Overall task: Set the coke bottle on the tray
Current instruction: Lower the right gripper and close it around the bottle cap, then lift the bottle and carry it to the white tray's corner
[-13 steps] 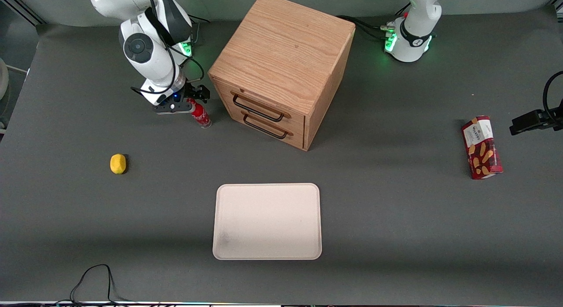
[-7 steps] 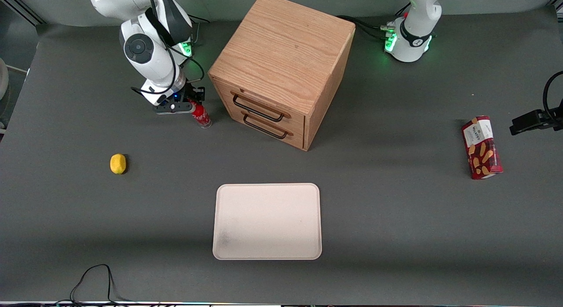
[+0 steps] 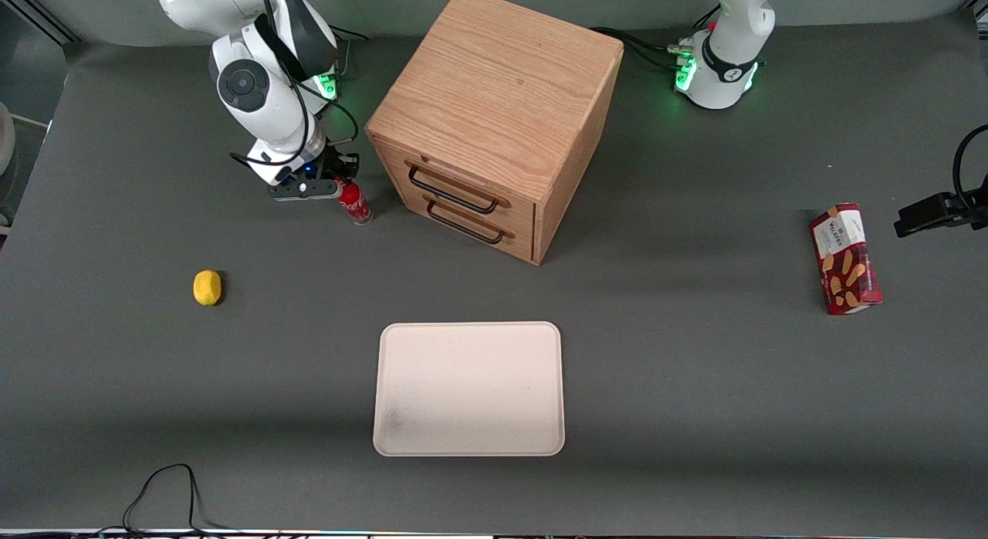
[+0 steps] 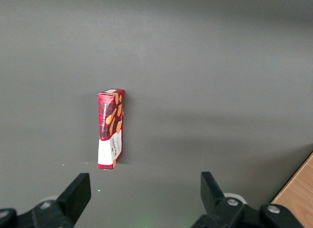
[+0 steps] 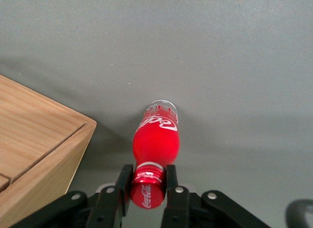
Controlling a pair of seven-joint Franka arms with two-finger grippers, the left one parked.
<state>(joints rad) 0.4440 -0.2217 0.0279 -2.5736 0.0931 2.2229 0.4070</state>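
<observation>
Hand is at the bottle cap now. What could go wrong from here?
The hand pinches only the red cap of the coke bottle, so the bottle could swing or slip when lifted. The wooden cabinet stands close beside it; a careless swing toward the tray might clip its corner.

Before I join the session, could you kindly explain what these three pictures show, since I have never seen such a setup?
Two white robot arms stand at a dark table. One picture looks at them from the front; the other two come from cameras on their wrists.

On the table are a wooden cabinet with two drawers, a cream tray nearer the front camera, a small yellow object toward the working arm's end, and a biscuit box toward the parked arm's end, which the parked arm's wrist camera looks down on.

The working arm's gripper is down beside the cabinet, its two fingers closed on the cap and neck of the coke bottle. The bottle's base seems to rest on the table, so the lift toward the tray appears not yet begun.
</observation>
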